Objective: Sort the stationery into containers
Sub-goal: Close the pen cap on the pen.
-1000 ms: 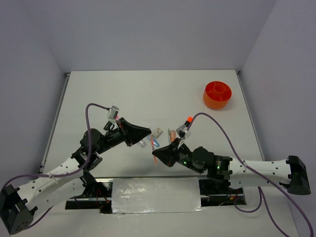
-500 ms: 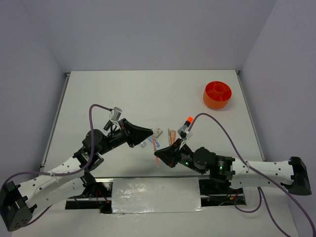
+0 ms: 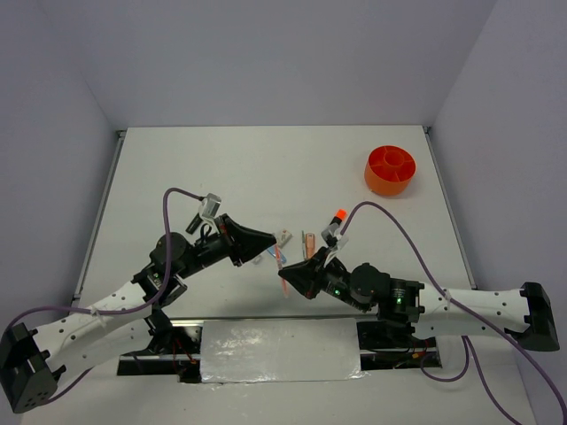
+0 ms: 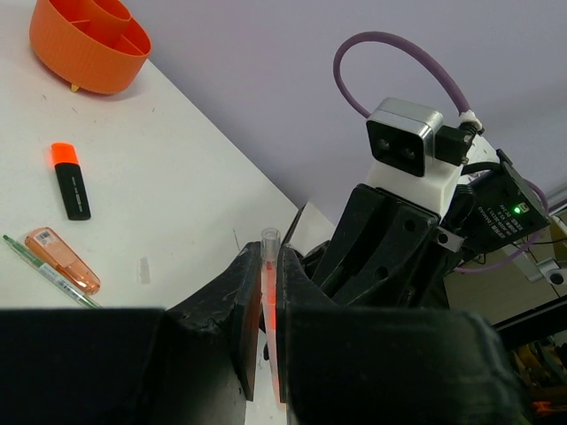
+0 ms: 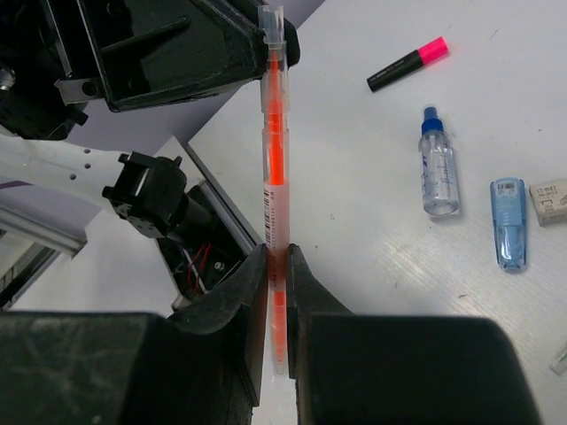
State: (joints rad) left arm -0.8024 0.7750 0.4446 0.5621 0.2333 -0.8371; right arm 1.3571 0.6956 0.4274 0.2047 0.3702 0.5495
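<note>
Item: orange pen [image 5: 275, 150], near table edge. Clenched by my right gripper [image 5: 276, 257] and left gripper [image 4: 268, 266]; grippers slightly closer than before.

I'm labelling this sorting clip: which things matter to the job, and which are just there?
Job: thin orange pen, orange tub, pink-capped highlighter, orange-capped highlighter, blue-capped tube, blue clip, whitish block, peach piece.
Just there: purple cable, shiny sheet.

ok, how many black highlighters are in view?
2. The orange-capped highlighter lies between the orange tub and the peach piece, in the left wrist view. The pink-capped highlighter lies beyond the blue-capped tube, in the right wrist view. More may be hidden.
</note>
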